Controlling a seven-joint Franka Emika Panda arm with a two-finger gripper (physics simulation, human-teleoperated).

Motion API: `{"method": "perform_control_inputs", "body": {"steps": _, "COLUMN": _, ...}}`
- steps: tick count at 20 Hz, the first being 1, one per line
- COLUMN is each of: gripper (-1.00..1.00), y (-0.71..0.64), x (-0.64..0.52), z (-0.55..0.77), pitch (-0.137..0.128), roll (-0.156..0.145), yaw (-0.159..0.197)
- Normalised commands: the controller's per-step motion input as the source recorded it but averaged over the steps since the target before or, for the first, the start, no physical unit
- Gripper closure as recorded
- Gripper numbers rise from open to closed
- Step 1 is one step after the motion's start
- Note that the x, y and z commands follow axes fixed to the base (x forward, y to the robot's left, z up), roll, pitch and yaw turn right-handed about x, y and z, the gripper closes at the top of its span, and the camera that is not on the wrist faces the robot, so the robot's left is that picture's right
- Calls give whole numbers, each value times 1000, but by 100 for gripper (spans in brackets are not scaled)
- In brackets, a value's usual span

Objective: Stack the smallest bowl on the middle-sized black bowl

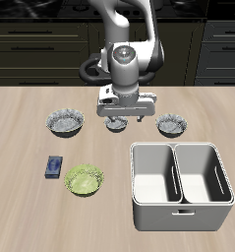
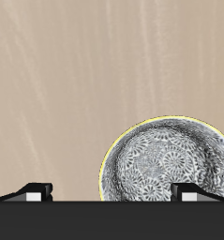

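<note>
A round bowl [image 2: 168,161] is showing in the wrist view — speckled grey-white inside, with a thin yellowish line running along its rim. It is sitting on the pale wood-grain tabletop [image 2: 67,84], which is filling most of the frame. The pincer [image 2: 111,193] is hanging over the tabletop with its two fingertips [image 2: 34,192] spread well apart — one is showing over bare wood, the other is overlapping the bowl's inside. Nothing is sitting between them. The bowl is cut off by the dark pincer body.
</note>
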Motion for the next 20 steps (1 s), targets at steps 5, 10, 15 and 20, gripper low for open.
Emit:
{"method": "perform_control_inputs", "body": {"steps": 5, "gripper": -100, "y": 2, "x": 25, "z": -163, "pitch": 32, "roll": 6, "yaw": -18}}
{"method": "perform_control_inputs", "body": {"steps": 10, "gripper": 100, "y": -24, "x": 65, "z": -175, "pitch": 32, "roll": -7, "yaw": -1}}
{"method": "perform_control_inputs", "body": {"steps": 15, "gripper": 100, "y": -2, "x": -17, "z": 13, "pitch": -6, "roll": 1, "yaw": 7}}
{"method": "perform_control_inputs", "body": {"steps": 20, "gripper": 100, "y": 8, "x": -9, "z": 71, "pitch": -9, "roll": 2, "yaw": 6}}
